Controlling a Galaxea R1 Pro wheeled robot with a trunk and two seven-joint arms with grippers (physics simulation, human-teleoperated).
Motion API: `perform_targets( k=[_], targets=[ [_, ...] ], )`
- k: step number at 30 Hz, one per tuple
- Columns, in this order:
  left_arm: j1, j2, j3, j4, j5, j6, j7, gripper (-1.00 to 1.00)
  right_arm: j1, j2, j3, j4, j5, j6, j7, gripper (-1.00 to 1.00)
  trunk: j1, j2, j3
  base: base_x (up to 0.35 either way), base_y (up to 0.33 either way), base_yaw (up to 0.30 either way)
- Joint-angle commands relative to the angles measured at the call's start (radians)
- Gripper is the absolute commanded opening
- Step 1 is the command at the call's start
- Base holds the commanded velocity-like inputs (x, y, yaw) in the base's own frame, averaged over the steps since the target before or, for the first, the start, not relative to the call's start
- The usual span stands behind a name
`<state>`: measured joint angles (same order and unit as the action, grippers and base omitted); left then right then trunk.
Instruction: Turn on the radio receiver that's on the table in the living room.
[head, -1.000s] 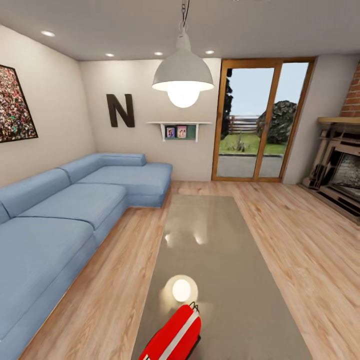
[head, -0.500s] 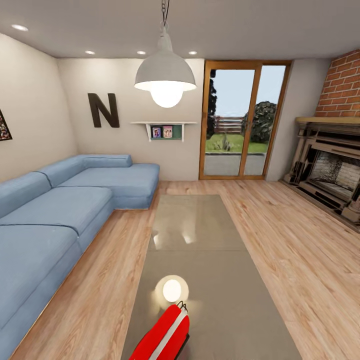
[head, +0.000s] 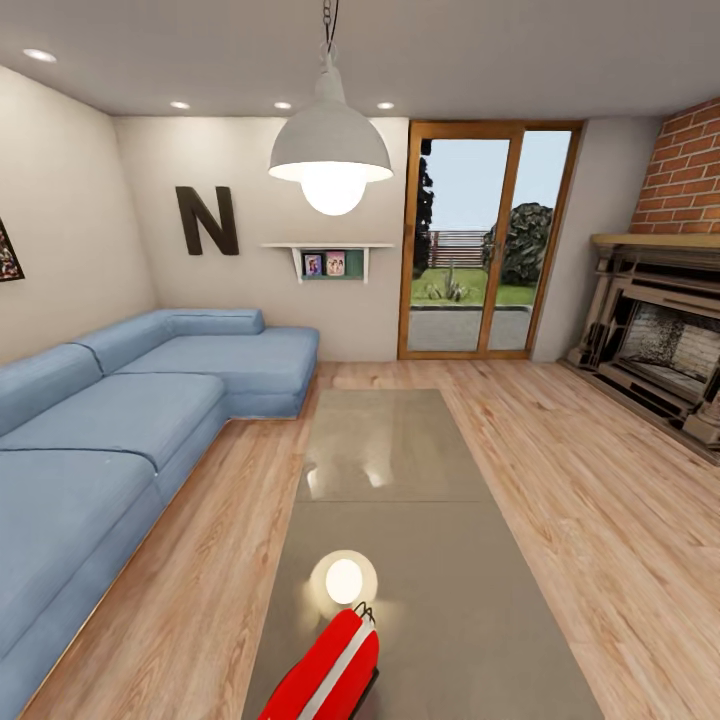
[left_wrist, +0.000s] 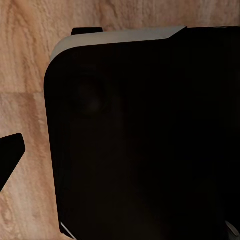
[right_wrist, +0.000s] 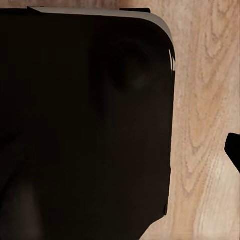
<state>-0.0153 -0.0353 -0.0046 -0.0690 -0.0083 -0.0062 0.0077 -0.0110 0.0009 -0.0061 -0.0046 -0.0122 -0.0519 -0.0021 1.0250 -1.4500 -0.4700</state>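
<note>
The red radio receiver (head: 325, 675) with its white-grey side band stands at the near end of the long glossy table (head: 450, 590), cut off by the head view's bottom edge. Its thin wire handle pokes up at the top and its dial is hidden. The lamp's reflection glows on the tabletop just beyond it. In the left wrist view a dark fingertip (left_wrist: 9, 155) shows at the frame edge beside a dark rounded robot body (left_wrist: 145, 135) over wood floor. The right wrist view has a similar dark fingertip (right_wrist: 234, 152) and dark body (right_wrist: 85, 125).
A blue sectional sofa (head: 120, 420) runs along the table's left side. A brick fireplace (head: 655, 340) stands at the right. A grey pendant lamp (head: 330, 145) hangs over the table. Glass doors (head: 480, 245) and a big "N" (head: 207, 220) are on the far wall.
The whole head view shifted left early on, so the camera turned right and more of the fireplace shows. Since half a second ago the view has held still.
</note>
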Motion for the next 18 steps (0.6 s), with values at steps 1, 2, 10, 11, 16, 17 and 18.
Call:
perform_targets(
  k=[1, 2, 10, 11, 16, 17, 18],
  targets=[
    [0.0, 0.0, 0.0, 0.0, 0.0, 0.0, 0.0, 1.0, 0.0, 0.0, 0.0, 0.0, 0.0, -0.001, 0.0, 1.0, 0.0, 0.0, 0.0, 0.0, 0.0, 0.0],
    [0.0, 0.0, 0.0, 0.0, 0.001, 0.0, 0.0, 1.0, 0.0, -0.001, 0.001, 0.0, 0.001, -0.002, 0.001, 1.0, 0.0, 0.0, 0.0, 0.0, 0.0, 0.0],
    [0.001, 0.0, 0.0, 0.0, 0.002, 0.0, 0.0, 1.0, 0.0, -0.002, 0.002, 0.0, 0.001, -0.001, 0.0, 1.0, 0.0, 0.0, 0.0, 0.0, 0.0, 0.0],
    [0.001, 0.0, 0.0, 0.0, 0.002, 0.0, 0.0, 1.0, 0.0, -0.002, 0.002, 0.0, 0.001, -0.001, 0.0, 1.0, 0.0, 0.0, 0.0, 0.0, 0.0, 0.0],
    [0.0, 0.0, 0.0, 0.0, 0.003, 0.0, 0.0, 1.0, 0.0, -0.002, 0.002, 0.0, 0.0, -0.002, 0.0, 1.0, 0.0, 0.0, 0.0, 0.0, 0.0, 0.0],
    [0.001, 0.0, 0.0, 0.0, 0.003, -0.001, 0.0, 1.0, 0.0, -0.002, 0.002, 0.0, 0.001, -0.002, 0.0, 1.0, 0.0, 0.0, 0.0, 0.0, 0.0, 0.0],
    [0.0, 0.0, 0.0, 0.0, 0.003, -0.001, 0.0, 1.0, 0.0, -0.002, 0.002, 0.0, 0.001, -0.002, 0.0, 1.0, 0.0, 0.0, 0.0, 0.0, 0.0, 0.0]
  ],
)
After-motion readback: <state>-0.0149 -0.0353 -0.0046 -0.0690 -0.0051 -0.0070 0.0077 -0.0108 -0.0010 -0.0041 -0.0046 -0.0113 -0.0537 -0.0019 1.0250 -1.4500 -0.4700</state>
